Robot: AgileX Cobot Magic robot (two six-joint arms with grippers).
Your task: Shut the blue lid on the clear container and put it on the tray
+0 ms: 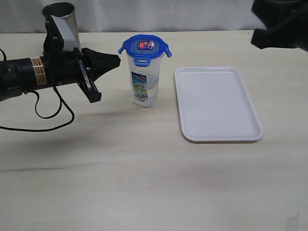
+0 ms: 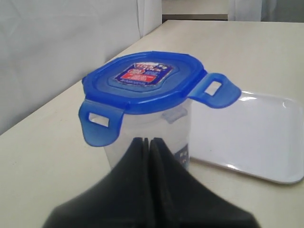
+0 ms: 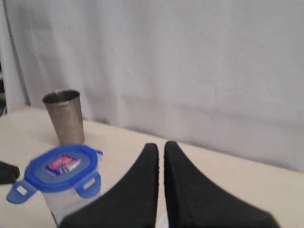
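The blue lid (image 1: 145, 48) rests on top of the clear container (image 1: 145, 82), which stands upright on the table left of the white tray (image 1: 216, 103). Its snap flaps stick outward, unlatched, as the left wrist view shows on the lid (image 2: 142, 80). My left gripper (image 1: 117, 61) is shut with nothing in it, its tip just left of the container's rim, pointing at the container (image 2: 156, 133). My right gripper (image 3: 160, 147) is shut and empty, raised high at the far right; the right wrist view looks down on the lid (image 3: 61, 166).
A tapered steel cup (image 1: 62, 21) stands at the back left behind my left arm; the cup (image 3: 65, 116) also shows in the right wrist view. A black cable (image 1: 48, 115) loops on the table under the left arm. A white curtain backs the table.
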